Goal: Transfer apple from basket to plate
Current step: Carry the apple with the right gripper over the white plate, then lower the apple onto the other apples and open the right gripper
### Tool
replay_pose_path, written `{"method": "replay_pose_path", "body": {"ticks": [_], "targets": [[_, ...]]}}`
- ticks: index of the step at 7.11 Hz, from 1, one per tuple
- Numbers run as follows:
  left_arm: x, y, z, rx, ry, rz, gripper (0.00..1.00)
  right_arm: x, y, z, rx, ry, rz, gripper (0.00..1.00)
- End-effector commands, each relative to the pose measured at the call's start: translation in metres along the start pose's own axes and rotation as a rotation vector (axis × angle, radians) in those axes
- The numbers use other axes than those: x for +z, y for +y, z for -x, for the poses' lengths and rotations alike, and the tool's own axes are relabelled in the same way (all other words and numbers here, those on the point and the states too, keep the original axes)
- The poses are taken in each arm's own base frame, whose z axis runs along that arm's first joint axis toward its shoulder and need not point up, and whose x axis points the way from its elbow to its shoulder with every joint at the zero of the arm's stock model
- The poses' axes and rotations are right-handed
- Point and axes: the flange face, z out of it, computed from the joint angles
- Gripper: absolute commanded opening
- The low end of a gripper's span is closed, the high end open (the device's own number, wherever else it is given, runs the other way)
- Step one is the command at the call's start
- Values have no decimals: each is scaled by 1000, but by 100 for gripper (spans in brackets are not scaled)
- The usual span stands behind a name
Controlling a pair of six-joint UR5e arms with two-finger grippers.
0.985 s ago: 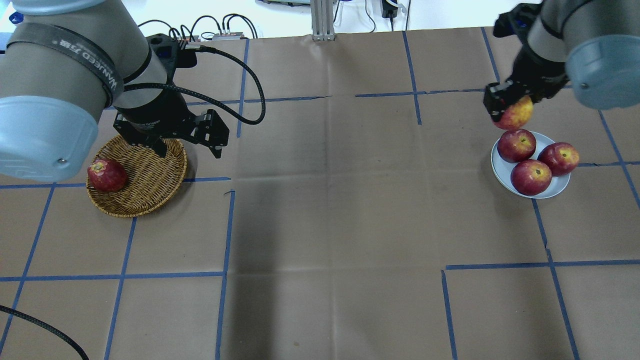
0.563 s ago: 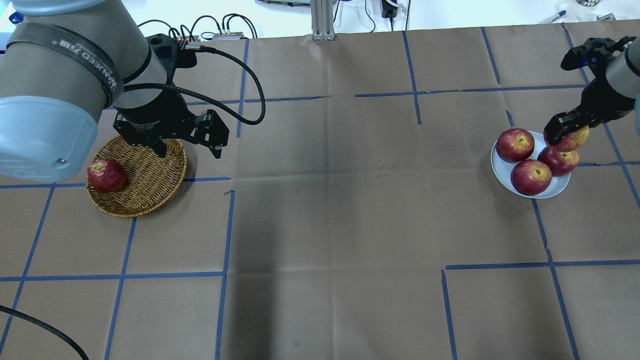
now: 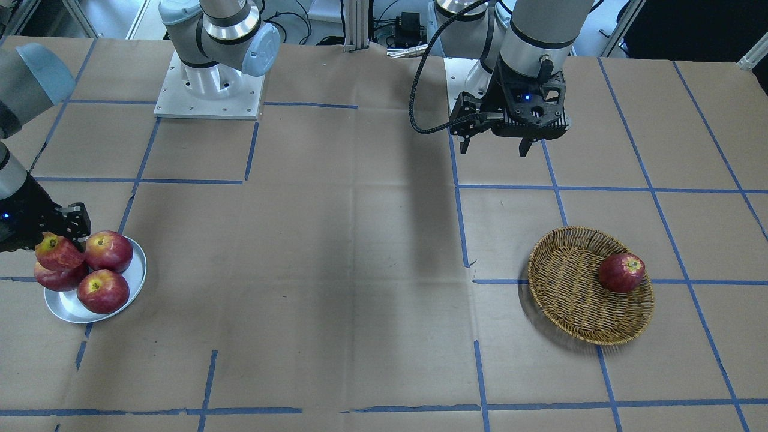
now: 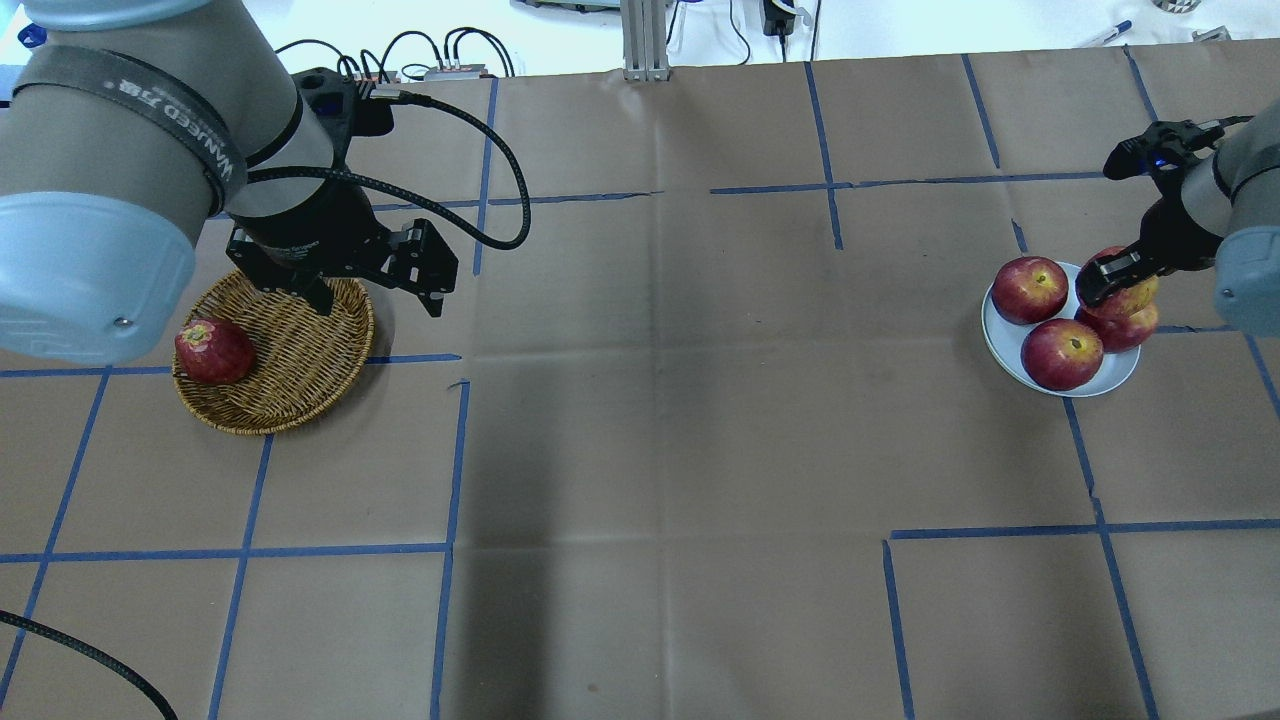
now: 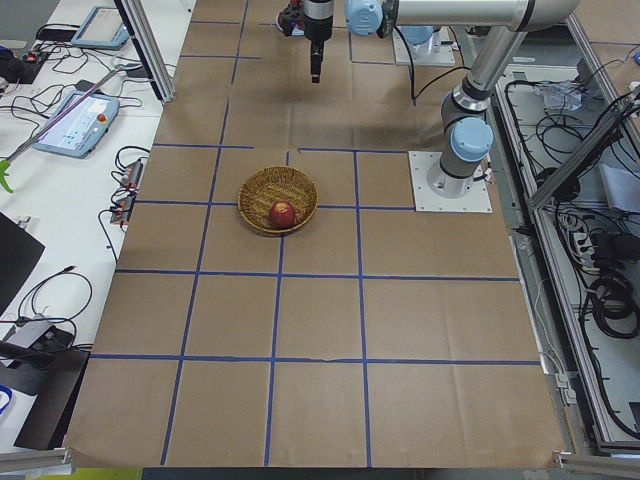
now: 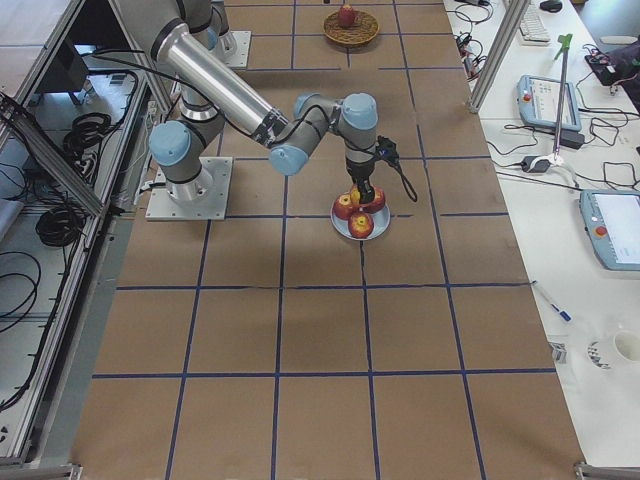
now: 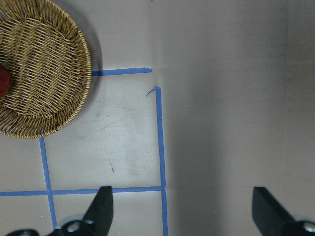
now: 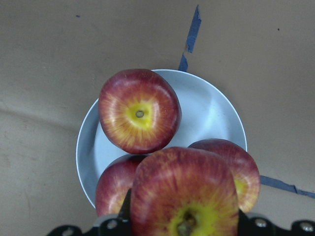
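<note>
My right gripper [image 4: 1112, 276] is shut on the apple [image 4: 1130, 292], red with a broad yellow patch around its stem. It holds the apple low over the far right part of the silver plate [image 4: 1000, 335], above one of three deep-red apples [image 4: 1062, 353] lying there. In the right wrist view the held apple [image 8: 184, 196] fills the bottom, over the plate [image 8: 211, 110]. The wicker basket [image 4: 300, 345] stands at the left with one dark red apple [image 4: 213, 350] in it. My left gripper [image 4: 378, 298] is open and empty, above the basket's far right edge.
Brown paper with blue tape lines covers the table. A black cable [image 4: 480, 150] loops from my left wrist. Both arm bases [image 3: 207, 90] stand at the robot's side of the table. The basket also shows in the left wrist view [image 7: 44, 69].
My right gripper has carried the apple from beyond the plate's far left edge, rightward and down, to over the plate's far right apple. The left arm has not moved.
</note>
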Motion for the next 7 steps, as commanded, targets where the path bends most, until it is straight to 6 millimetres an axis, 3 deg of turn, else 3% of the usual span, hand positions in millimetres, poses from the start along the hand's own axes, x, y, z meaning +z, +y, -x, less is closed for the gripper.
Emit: {"method": "replay_pose_path", "body": {"ticks": [1, 4, 5, 6, 7], "targets": [[-1, 0, 0, 0, 0, -1, 99, 8, -1, -2, 2, -3, 4, 28], [-1, -1, 1, -2, 0, -1, 99, 20, -5, -6, 4, -6, 7, 29], [-1, -1, 1, -3, 0, -1, 99, 21, -5, -6, 6, -7, 10, 37], [-1, 0, 1, -2, 0, -3, 99, 23, -3, -5, 4, -10, 14, 86], [0, 0, 1, -2, 0, 0, 99, 17, -3, -5, 9, 2, 12, 100]]}}
